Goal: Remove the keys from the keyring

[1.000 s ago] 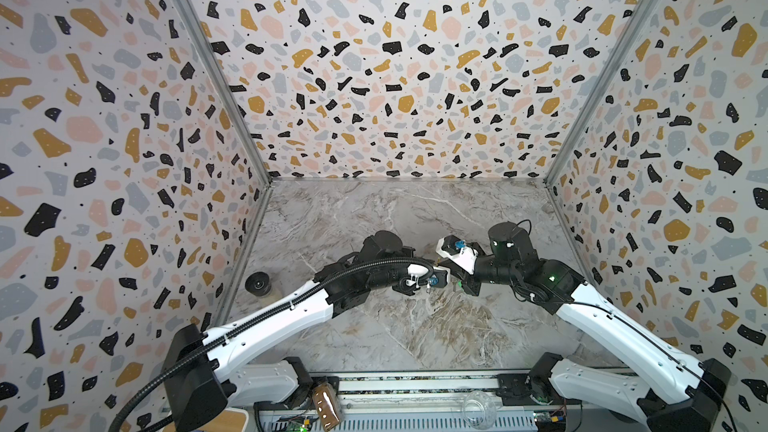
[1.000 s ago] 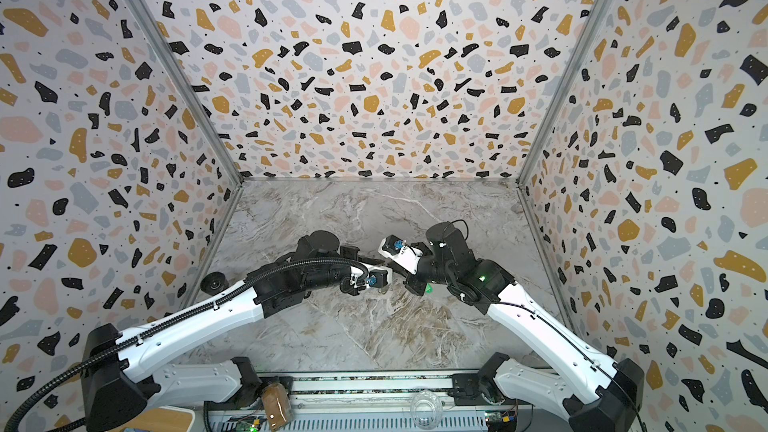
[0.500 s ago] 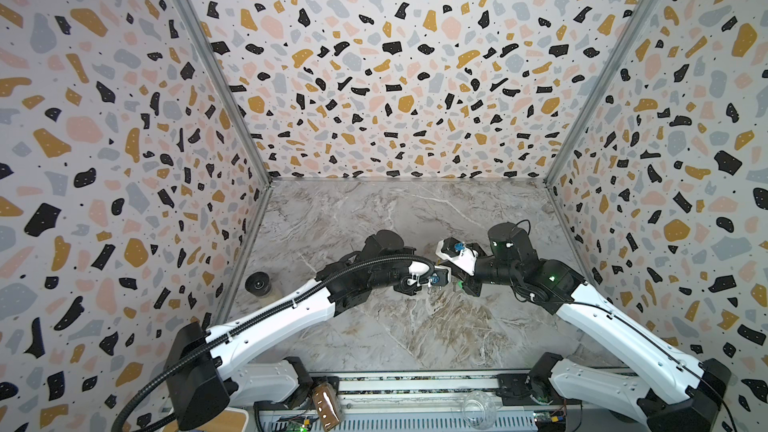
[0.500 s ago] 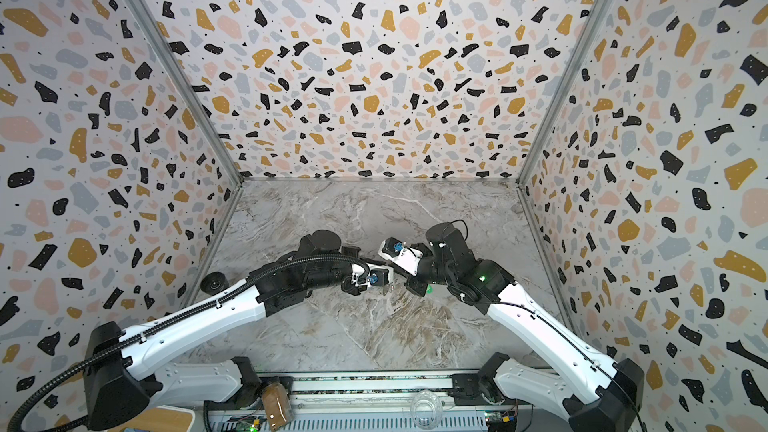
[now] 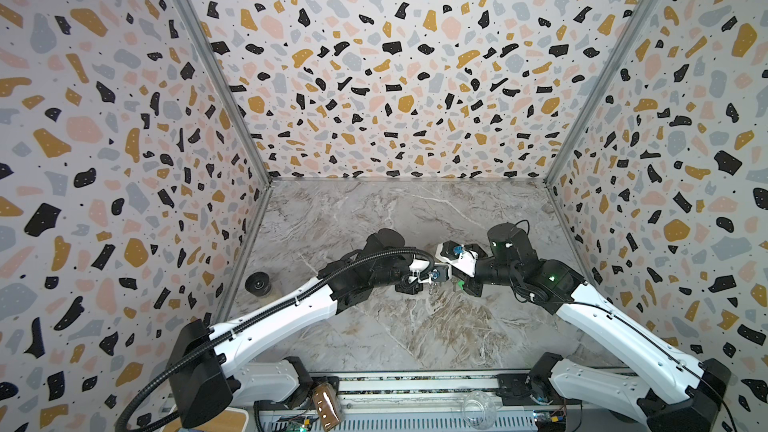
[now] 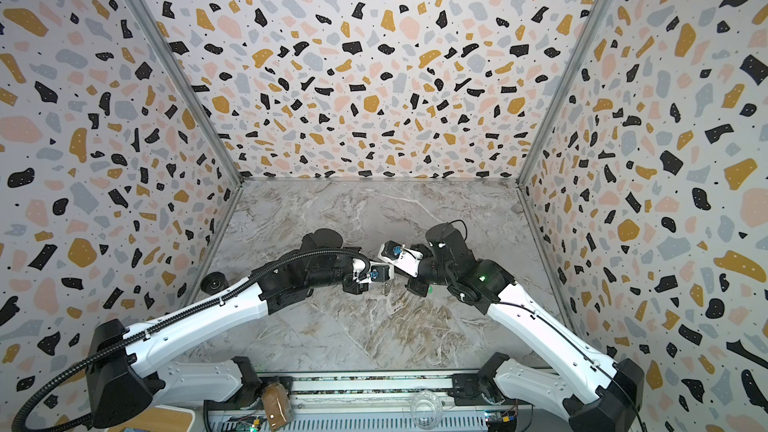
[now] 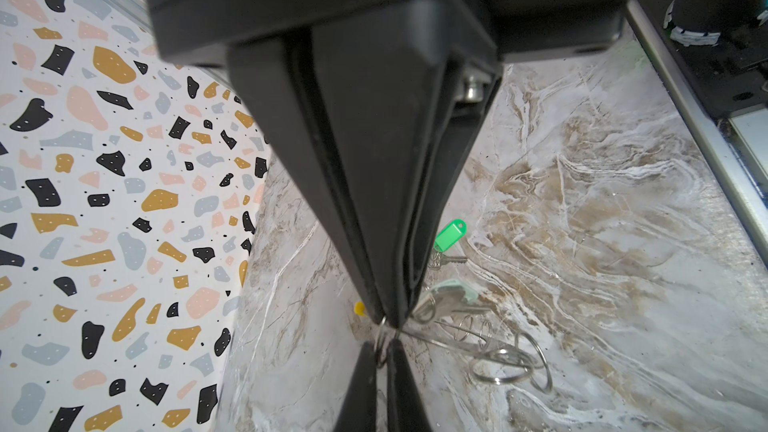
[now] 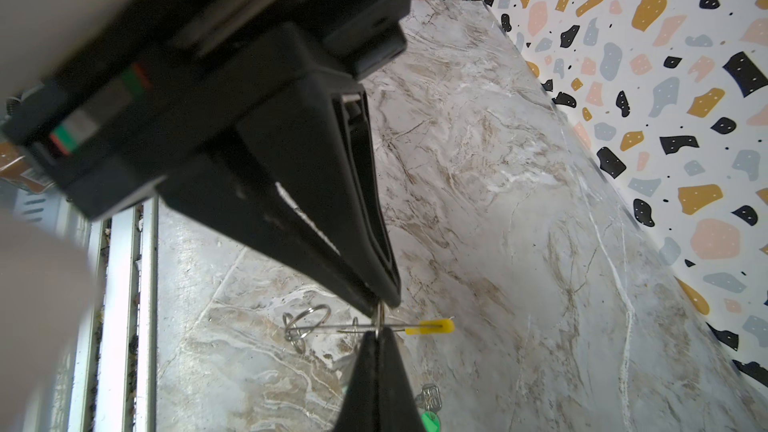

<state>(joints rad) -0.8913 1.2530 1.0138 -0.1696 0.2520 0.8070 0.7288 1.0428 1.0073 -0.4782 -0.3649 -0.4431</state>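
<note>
Both grippers meet tip to tip well above the marble floor. My left gripper (image 7: 384, 340) is shut on the thin wire of the keyring (image 7: 440, 336). My right gripper (image 8: 380, 328) is also shut on that wire, next to its yellow sleeve (image 8: 430, 327). Several small split rings (image 7: 500, 361) hang on the hoop. The pale mint-tagged key (image 7: 451, 292) sits right by the fingertips, its small ring against the wire. The green-tagged key (image 7: 450, 236) lies on the floor a little away from the hoop. It shows in both top views as a green spot (image 5: 460, 283) under the right gripper.
A dark roll (image 5: 258, 283) stands on the floor by the left wall. Terrazzo walls close in the left, back and right. Along the front runs a metal rail (image 5: 415, 384) with a brown bottle (image 5: 326, 403) and a clear jar (image 5: 478, 409).
The left gripper has edged right toward the right gripper and closed its jaws on the wire. The right arm has stayed in place, shut.
</note>
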